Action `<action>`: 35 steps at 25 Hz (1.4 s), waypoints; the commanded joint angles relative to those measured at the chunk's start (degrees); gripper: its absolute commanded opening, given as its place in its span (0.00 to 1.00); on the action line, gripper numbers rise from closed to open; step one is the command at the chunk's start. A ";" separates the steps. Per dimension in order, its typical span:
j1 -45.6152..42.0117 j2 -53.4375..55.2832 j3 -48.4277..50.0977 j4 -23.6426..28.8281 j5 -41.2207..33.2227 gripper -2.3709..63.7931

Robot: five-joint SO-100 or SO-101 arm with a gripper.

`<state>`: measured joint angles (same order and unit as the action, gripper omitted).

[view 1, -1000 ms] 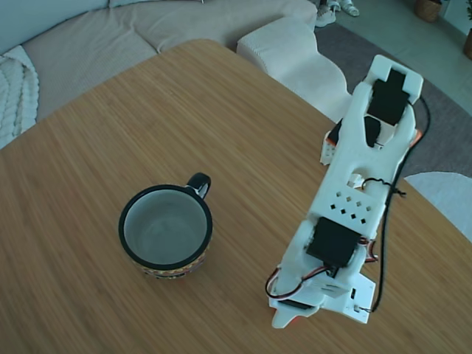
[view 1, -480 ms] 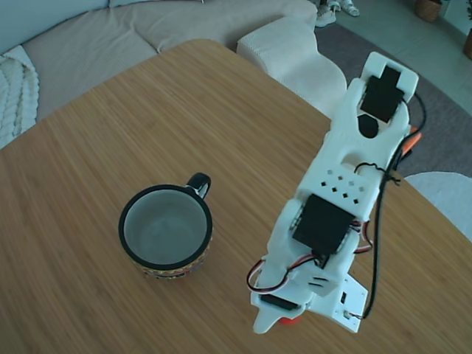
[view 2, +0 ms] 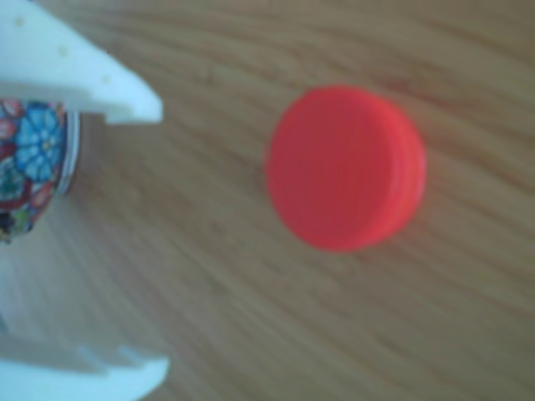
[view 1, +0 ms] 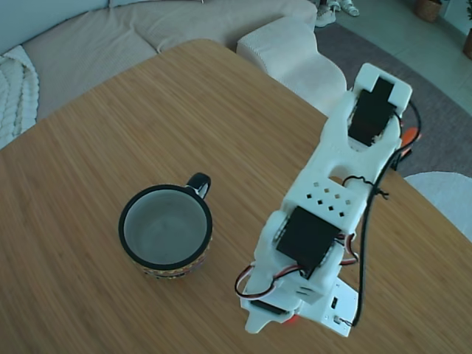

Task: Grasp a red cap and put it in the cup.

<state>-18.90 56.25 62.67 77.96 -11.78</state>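
The red cap (view 2: 344,167) lies flat on the wooden table in the other view, blurred and close. My gripper (view 2: 157,238) is open; its white fingertips (view 2: 125,92) stand wide apart at the left edge, and the cap sits beyond them, not between them. A strip of the cup's flowered band (view 2: 29,163) shows between the fingers at the far left. In the fixed view the cup (view 1: 166,230) stands upright and empty, handle at its upper right. The gripper (view 1: 267,318) points down to the right of the cup, with a red sliver (view 1: 290,319) peeking out beneath it.
The white arm (view 1: 324,199) stretches from its base at the table's right edge down to the front, with cables along it. A beige sofa (view 1: 110,37) and a white cushion (view 1: 295,51) lie behind the table (view 1: 184,110).
The arm has swung left toward the cup over the last second, carrying the gripper head leftward and a little lower in the fixed view. The cup has not moved.
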 commanded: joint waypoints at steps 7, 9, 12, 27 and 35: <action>-1.85 1.67 1.58 0.70 -1.14 0.54; -3.25 1.76 2.55 0.62 -1.14 0.54; -5.01 1.76 4.13 0.53 -0.97 0.54; -6.68 1.76 8.88 -2.29 -0.79 0.54; -6.68 1.76 9.84 -2.90 -0.62 0.54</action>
<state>-26.02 56.25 72.42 75.67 -12.83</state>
